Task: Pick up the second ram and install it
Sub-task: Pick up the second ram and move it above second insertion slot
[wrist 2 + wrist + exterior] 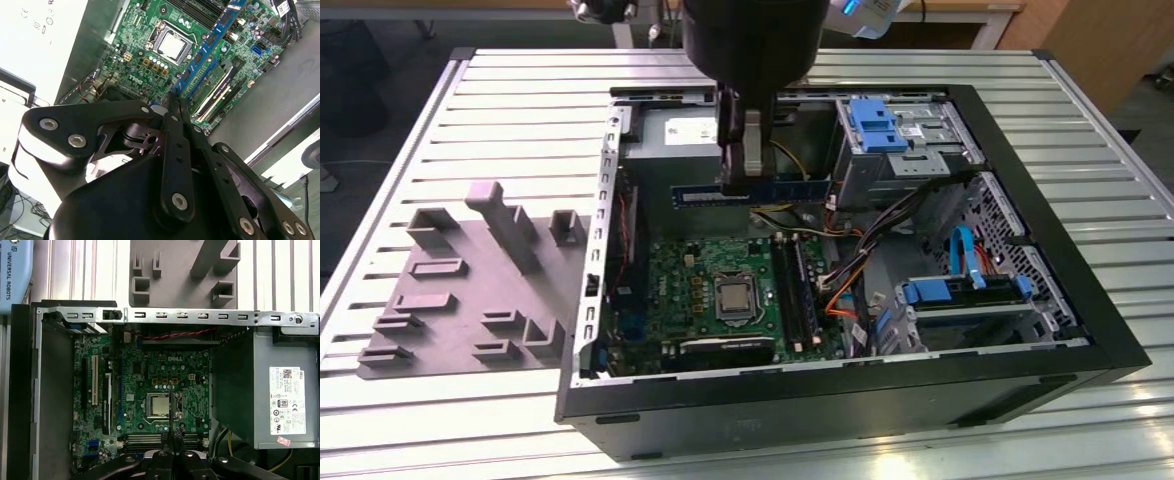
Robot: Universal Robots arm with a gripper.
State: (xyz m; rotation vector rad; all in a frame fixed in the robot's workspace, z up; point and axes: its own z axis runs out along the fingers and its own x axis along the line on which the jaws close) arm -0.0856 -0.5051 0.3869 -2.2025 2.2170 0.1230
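Gripper (pixel 743 182) clamping second ram (pixel 787 191), holding it above motherboard (pixel 700 290); carry-to-slot step; seating likely needing stick aligning squarely over memory slots (pixel 790 285)

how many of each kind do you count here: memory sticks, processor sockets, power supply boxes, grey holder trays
memory sticks: 2 (long blue memory stick in the pincer, green memory stick seated on the green motherboard)
square silver processor socket: 1
grey metal power supply box: 1
grey plastic holder tray: 1
total: 5
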